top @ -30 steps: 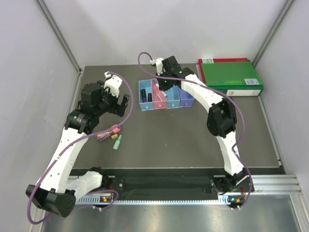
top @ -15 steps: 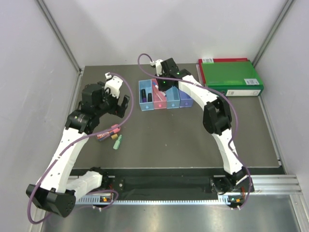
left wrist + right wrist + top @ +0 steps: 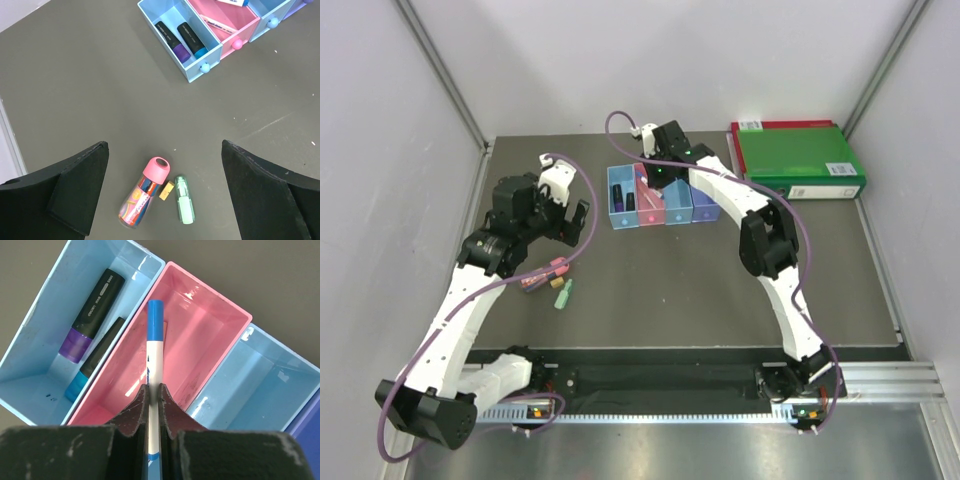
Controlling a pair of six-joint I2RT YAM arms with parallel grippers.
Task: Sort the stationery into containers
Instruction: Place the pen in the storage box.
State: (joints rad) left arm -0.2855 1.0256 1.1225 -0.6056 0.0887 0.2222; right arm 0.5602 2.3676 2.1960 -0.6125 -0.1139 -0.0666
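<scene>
Seen from above, the right arm (image 3: 715, 185) covers the far end of the pink box (image 3: 652, 210), and a cable (image 3: 585, 235) crosses the tube (image 3: 532, 282) near the table's (image 3: 720, 290) left edge. At the right wrist, fingers (image 3: 131, 415) partly hide the pen's (image 3: 154, 355) lower half and the frame crops the purple box (image 3: 313, 429). The yellow bit (image 3: 166, 190) beside the tube is too small to identify.

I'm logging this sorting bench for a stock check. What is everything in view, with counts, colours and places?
containers: four joined, light blue, pink, light blue, purple-blue, back centre
black markers: two, purple and blue ends, leftmost box
white pen: one, blue cap, over pink box
tube: one, pink cap, table left side
green highlighter: one, beside tube
yellow piece: one, between them
binders: two, green on top of red, back right
table: one, dark grey
left claw: open, above the tube
right claw: shut on white pen
</scene>
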